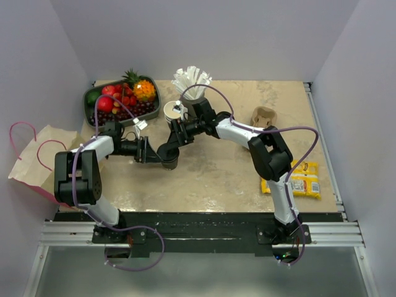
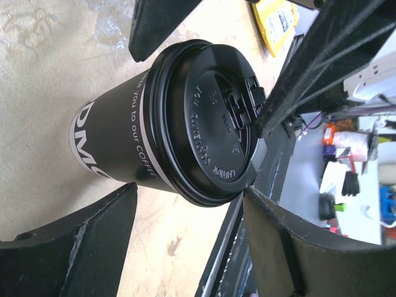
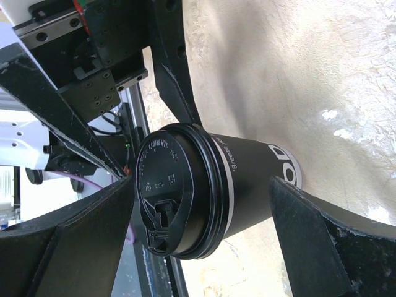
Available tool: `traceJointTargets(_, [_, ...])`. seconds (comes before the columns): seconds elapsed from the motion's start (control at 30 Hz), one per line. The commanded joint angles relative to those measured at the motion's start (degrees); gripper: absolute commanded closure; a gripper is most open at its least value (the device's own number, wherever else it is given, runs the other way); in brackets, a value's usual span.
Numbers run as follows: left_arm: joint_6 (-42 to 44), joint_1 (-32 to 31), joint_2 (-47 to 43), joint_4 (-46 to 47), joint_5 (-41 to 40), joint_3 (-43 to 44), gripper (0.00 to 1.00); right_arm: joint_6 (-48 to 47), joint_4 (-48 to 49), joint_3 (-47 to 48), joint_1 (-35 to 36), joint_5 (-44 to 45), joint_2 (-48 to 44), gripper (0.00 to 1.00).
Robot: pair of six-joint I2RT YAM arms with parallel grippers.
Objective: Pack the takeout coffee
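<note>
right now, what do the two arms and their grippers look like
The left arm and right arm both have white link shells between black joint housings. A thin purple cable loops loosely along each. The left gripper and right gripper each carry two flat, matte black, wedge-shaped fingers with scuffed, rough edges. No markings show on them.

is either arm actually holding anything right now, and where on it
Cannot be told. The takeout coffee sits between the jaws of both the left gripper and right gripper, near its lid; contact is unclear.
</note>
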Motion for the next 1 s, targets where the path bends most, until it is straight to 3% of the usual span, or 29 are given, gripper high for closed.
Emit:
traceJointTargets(0.0, [-2.28, -0.05, 1.47, 3.83, -3.05, -0.95, 0.28, -0.58, 0.40, -0.22, 0.03, 0.97, 0.21, 0.08])
traceJointTargets(0.23, [-5.63, -0.14, 4.72, 6.04, -9.29, -1.74, 0.29, -1.54, -1.35, -0.22, 0.03, 2.37, 1.09, 0.08])
traceJointTargets(0.97, [-7.91, -2.25, 15.88, -2.83, -32.14, 5.02, 0.33, -1.90, -4.00, 0.39, 0.21, 4.75, 3.28, 0.10])
